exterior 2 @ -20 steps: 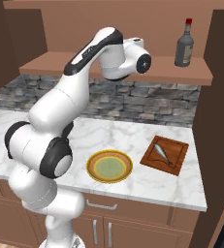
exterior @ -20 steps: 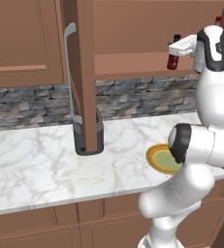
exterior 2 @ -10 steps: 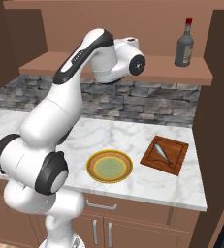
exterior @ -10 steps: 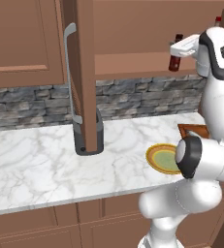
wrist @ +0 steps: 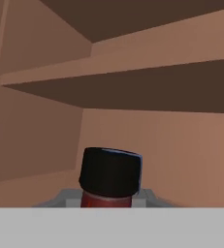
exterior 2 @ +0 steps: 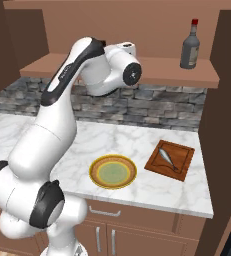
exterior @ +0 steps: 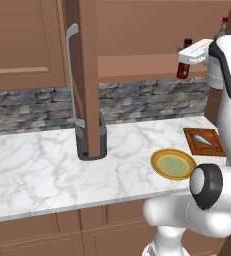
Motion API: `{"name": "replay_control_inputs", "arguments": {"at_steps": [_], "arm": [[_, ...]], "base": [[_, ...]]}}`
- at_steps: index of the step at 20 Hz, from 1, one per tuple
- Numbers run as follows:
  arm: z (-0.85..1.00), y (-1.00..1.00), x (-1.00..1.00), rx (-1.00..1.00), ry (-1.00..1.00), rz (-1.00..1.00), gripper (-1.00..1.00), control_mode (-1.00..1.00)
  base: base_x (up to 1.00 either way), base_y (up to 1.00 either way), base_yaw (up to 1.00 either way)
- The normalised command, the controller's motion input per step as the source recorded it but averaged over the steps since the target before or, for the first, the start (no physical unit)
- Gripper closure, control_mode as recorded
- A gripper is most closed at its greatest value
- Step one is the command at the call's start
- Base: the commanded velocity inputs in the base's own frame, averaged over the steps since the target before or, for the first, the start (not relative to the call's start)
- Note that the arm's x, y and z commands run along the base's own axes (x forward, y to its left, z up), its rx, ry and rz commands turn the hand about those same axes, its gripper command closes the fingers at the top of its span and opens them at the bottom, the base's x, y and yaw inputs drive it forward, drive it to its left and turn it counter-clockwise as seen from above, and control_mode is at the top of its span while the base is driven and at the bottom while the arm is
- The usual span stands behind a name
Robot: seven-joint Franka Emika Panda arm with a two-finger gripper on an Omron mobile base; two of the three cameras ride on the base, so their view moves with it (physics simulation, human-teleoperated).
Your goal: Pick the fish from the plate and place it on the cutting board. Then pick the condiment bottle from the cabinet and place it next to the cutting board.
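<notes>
Working left to right in the left base view, everything referenced to the cutting board [exterior: 204, 142].

Far left of the board, the cabinet [exterior: 82, 75] door stood swung out edge-on, long grey handle facing me. Open like that so the shelf behind was reachable.

Just left of the board and slightly nearer me, the plate [exterior: 173, 164] sat empty on the marble counter [exterior: 37, 170]. The fish [exterior: 202, 138] lay on the board, diagonal across it, so I judged the first half of the task done.

Above the board, in front of the cabinet shelf, the condiment bottle [exterior: 184, 60] hung upright in the gripper [exterior: 193, 53]. In the hand view its black cap [wrist: 110, 171] and red neck sat centred and very close. I read the jaws as closed on the condiment bottle, gripping high at the neck so it stays upright while carried. The contact itself was hidden from me.

Further right, on the shelf, above the board's right side, was the taller grey bottle [exterior 2: 190, 46] with red cap. Not the target, left alone.

Remaining, in my judgement: lower the condiment bottle and set it down beside the board.
</notes>
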Motion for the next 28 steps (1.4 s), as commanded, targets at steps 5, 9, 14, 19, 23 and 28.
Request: {"name": "replay_control_inputs", "arguments": {"at_steps": [5, 9, 14, 19, 23, 28], "arm": [[0.0, 0.16, -0.57, 0.0, 0.01, 0.0, 1.0, -1.0], [0.0, 0.14, -0.61, 0.0, 0.02, 0.0, 1.0, -1.0], [-0.04, 0.1, -0.59, 0.0, 0.02, 0.0, 1.0, -1.0], [-0.22, 0.11, -0.55, 0.0, 0.01, 0.0, 1.0, -1.0], [-0.37, 0.13, -0.53, 0.0, 0.02, 0.0, 1.0, -1.0], [-0.44, 0.19, -0.4, 0.0, 0.01, 0.0, 1.0, -1.0]], "base": [[0.0, 0.0, 0.0], [0.0, 0.0, 0.0], [0.0, 0.0, 0.0], [0.0, 0.0, 0.0], [0.0, 0.0, 0.0], [0.0, 0.0, 0.0]]}}
